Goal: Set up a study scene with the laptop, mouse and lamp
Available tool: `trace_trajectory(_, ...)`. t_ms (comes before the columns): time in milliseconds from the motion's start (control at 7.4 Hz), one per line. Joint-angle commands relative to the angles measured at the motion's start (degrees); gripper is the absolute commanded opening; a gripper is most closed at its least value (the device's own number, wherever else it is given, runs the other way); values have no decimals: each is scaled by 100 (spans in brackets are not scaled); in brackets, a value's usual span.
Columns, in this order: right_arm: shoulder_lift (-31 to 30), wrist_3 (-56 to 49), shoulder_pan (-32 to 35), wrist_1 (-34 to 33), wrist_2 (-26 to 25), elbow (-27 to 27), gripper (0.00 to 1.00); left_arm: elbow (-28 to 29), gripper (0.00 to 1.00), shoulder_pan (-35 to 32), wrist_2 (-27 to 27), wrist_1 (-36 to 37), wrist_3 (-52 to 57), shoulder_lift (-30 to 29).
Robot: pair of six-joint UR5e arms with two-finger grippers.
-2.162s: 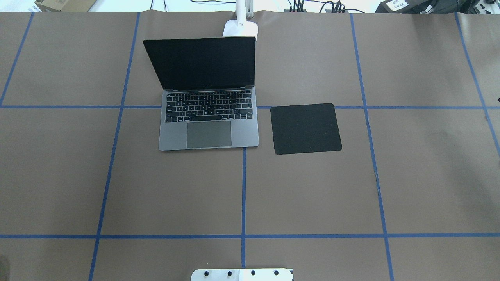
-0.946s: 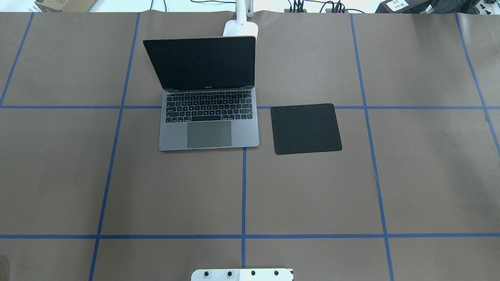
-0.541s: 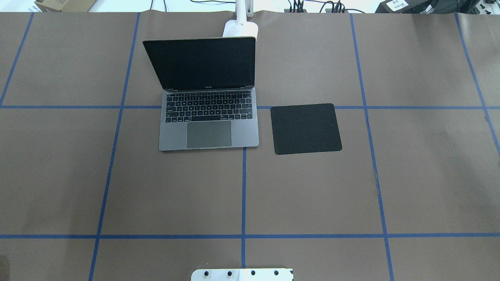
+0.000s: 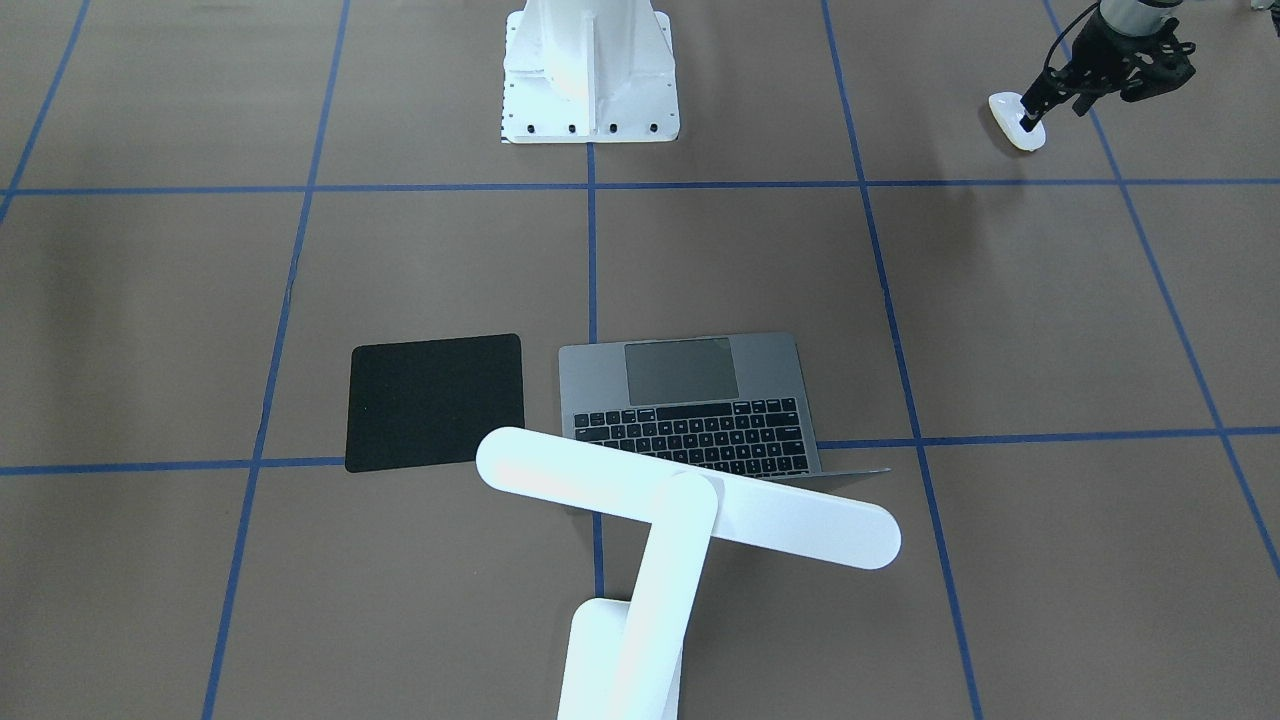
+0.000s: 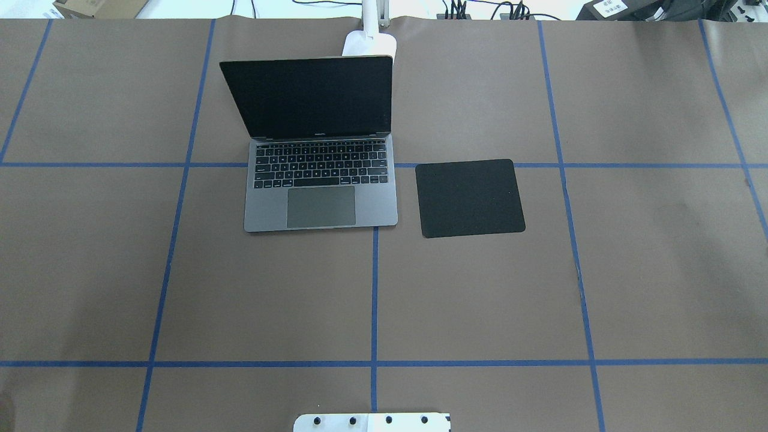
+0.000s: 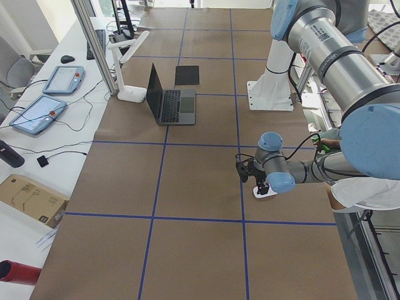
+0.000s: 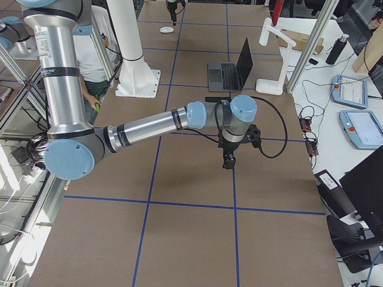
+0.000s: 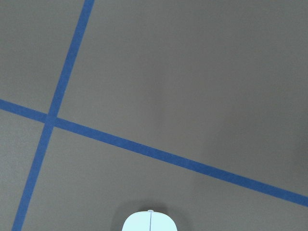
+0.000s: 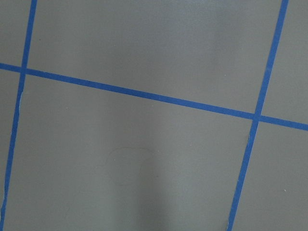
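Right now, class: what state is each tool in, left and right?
Left tool: at the mouse; whether it grips it cannot be told.
Right tool: seen only from the side; open or closed cannot be told.

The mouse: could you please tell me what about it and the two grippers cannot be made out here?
Front-facing view: the left gripper partly covers the mouse; a grip is too small to tell.
Left wrist view: the bottom edge cuts the mouse off.
Overhead view: mouse and both grippers lie outside the frame.
Right gripper: seen only in the right side view; open or shut is unclear.
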Motion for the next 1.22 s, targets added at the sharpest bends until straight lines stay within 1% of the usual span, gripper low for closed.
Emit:
trace_trajectory(0,-7,5,1,4,10,33,99,294,99,1258,847,-364,-838,-14)
trace_trajectory(135,-7,5,1,4,10,59,99,295,99,1411,955,-419,-1016,-23)
trace_trajectory(270,-33,5,1,4,10,129,99,365,99,1743,1191,-411,-1165,-75)
trace_trajectory(541,-42,57,1,4,10,139,99,480,94,1965,1316,-437,-1378,-76)
trace_trajectory(676,-51,66,1,4,10,139,99,480,88,1983,1316,-437,-1404,-76)
trace_trajectory(811,-51,66,1,4,18,139,99,480,79,2001,1316,-437,-1439,-76)
trace_trajectory(946,-42,84,-7,4,27,139,99,480,74,2027,1308,-437,-1483,-67)
trace_trajectory(1081,-33,84,-7,4,18,139,99,480,63,2036,1308,-437,-1623,-67)
